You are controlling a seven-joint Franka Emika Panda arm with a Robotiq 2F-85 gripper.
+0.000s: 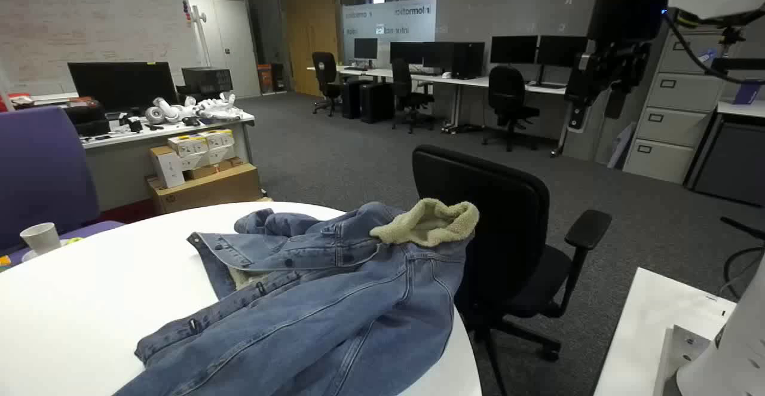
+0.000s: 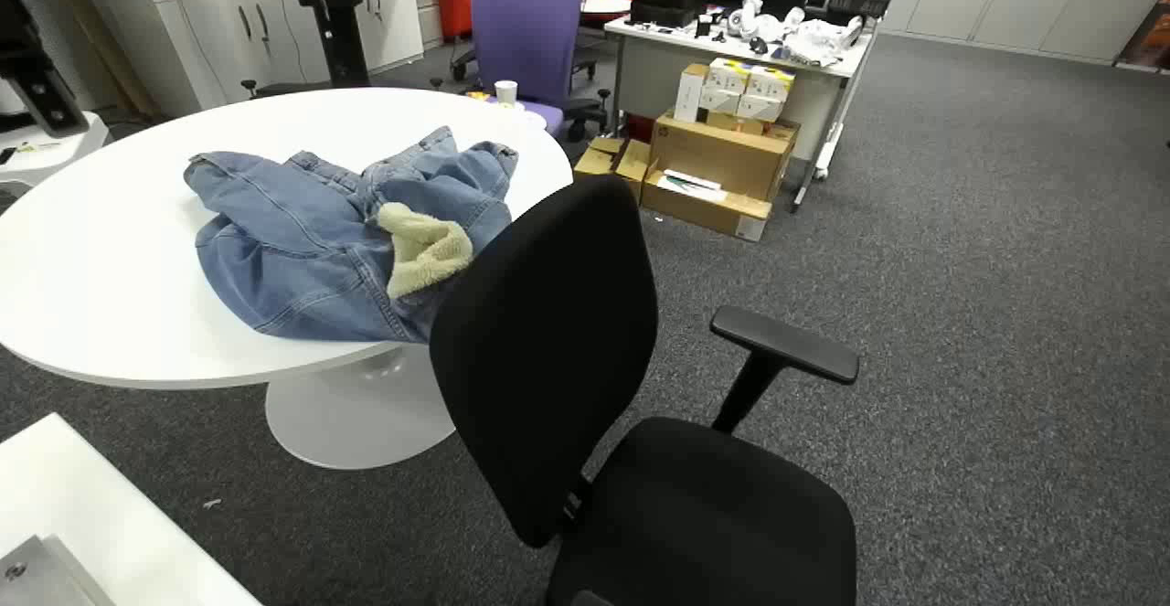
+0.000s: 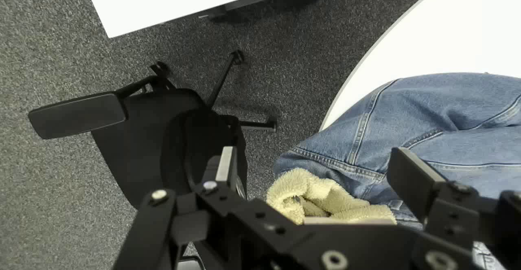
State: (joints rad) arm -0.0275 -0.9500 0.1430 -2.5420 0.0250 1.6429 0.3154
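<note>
Fingers [image 3: 411, 180] hanging spread apart, gripping nothing, well clear of denim jacket [image 3: 443, 111]. Jacket lying rumpled on round desk [image 1: 89, 300], spreading toward three o'clock in wrist view; fleece collar [image 3: 321, 194] showing near five, chair [image 3: 138, 139] standing toward nine. Seemingly nothing done yet; jacket handling all remaining.

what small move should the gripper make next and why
I'd probably lower the gripper toward the fleece collar of the denim jacket: it is open, holds nothing and hangs above the jacket, and the wrist view shows the collar between its fingers.
</note>
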